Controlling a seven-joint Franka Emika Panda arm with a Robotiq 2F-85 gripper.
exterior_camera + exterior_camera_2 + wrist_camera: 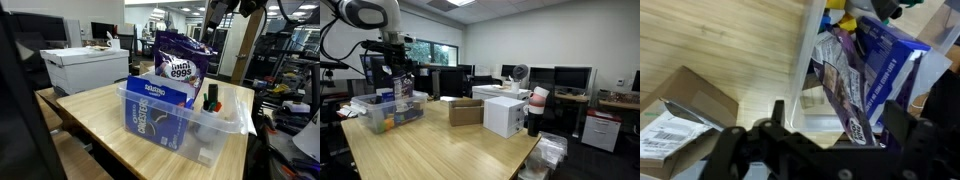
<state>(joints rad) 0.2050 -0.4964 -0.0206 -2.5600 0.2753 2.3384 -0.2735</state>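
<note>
A clear plastic bin (pixel 225 120) stands on the wooden table (pixel 100 110). In it are a purple mini-eggs bag (pixel 183 62) standing upright, a blue candy box (pixel 158 105) leaning on the near wall, and some markers (pixel 211 98). My gripper (pixel 222 12) hangs open at the top of the bag, holding nothing. In the wrist view the gripper (pixel 820 140) frames the purple bag (pixel 845 85) just below, with the blue box (pixel 892 55) beside it and the bin wall (pixel 805 60) to the left. In an exterior view the gripper (pixel 396 62) is over the bin (pixel 390 112).
A white box (pixel 85 68) sits at the table's far corner. A cardboard box (pixel 466 112) and a white box (pixel 505 115) stand mid-table, and the cardboard box (pixel 680 115) shows next to the bin. Desks, monitors and chairs fill the room behind.
</note>
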